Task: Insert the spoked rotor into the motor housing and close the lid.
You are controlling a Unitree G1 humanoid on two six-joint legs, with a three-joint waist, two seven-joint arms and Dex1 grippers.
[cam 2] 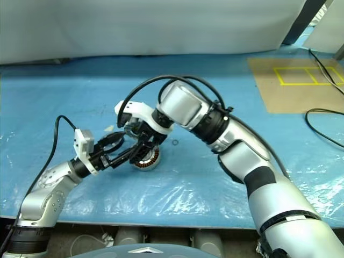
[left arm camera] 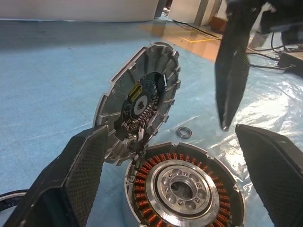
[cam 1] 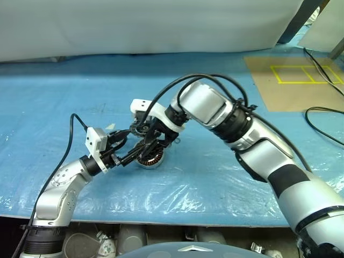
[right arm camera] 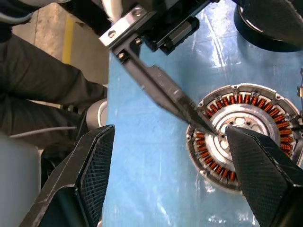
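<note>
The motor housing (left arm camera: 184, 189), a silver puck with copper windings around its hub, lies on the blue table (cam 1: 226, 183) between both grippers. The lid (left arm camera: 139, 101) stands tilted on edge at the housing's rim, with its ribbed, dark-centred face towards the housing. My left gripper (cam 1: 137, 144) is open, and its fingers (left arm camera: 80, 170) straddle the housing (cam 1: 150, 159) and the lid's lower edge. My right gripper (cam 1: 153, 138) hangs open just above the housing (right arm camera: 241, 137), holding nothing. One of its fingers (left arm camera: 232, 71) is apart from the lid. The spoked rotor is partly in view by my left gripper's fingers.
A small metal ring (left arm camera: 183, 132) lies on the table just beyond the housing. A cardboard sheet with yellow tape (cam 1: 293, 80) and black cables (cam 1: 322, 115) are at the back right. A white panel (cam 1: 150, 24) borders the table's far side.
</note>
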